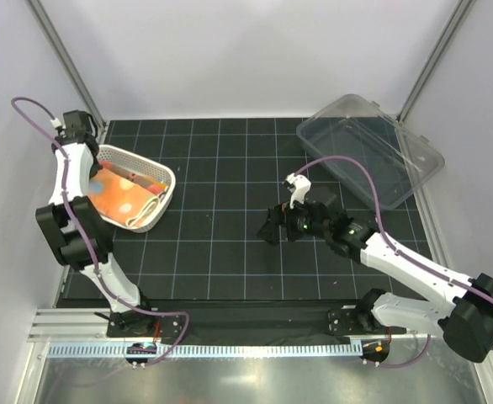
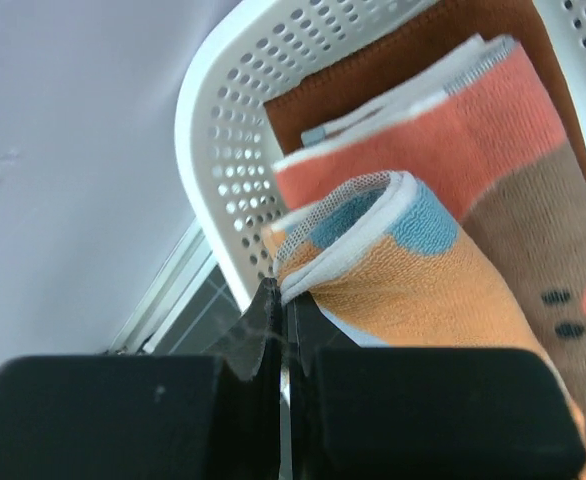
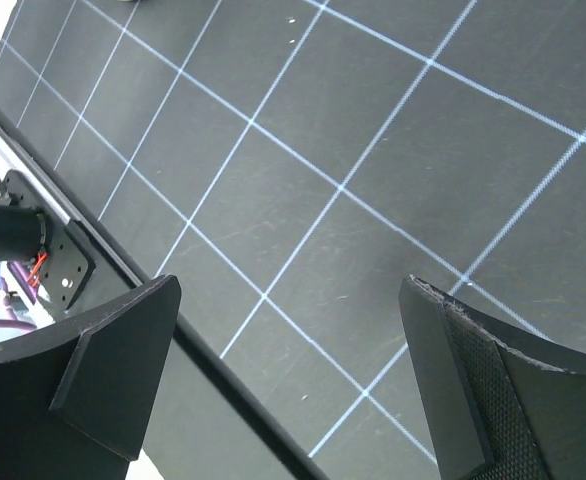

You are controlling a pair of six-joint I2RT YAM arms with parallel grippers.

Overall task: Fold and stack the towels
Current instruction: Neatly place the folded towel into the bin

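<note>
left wrist: left gripper (image 2: pixel 278 298) pinching spotted towel (image 2: pixel 413 270) hem in basket (image 2: pixel 223 150); right gripper (image 3: pixel 291 288) released.

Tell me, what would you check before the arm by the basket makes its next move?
1. Left claw has reached the spotted towel in the white basket: ok.
2. Cloth is truly pinched: cannot tell. The fingers are pressed together right at the towel's edge.
3. Only one towel will come up: cannot tell. The red-orange towel and the rust-brown towel lie close behind it.
4. Right claw is open, empty and ready to help: ok.
5. Right claw is out of the left arm's way: ok. It hangs over the black mat, well apart from the basket.
</note>
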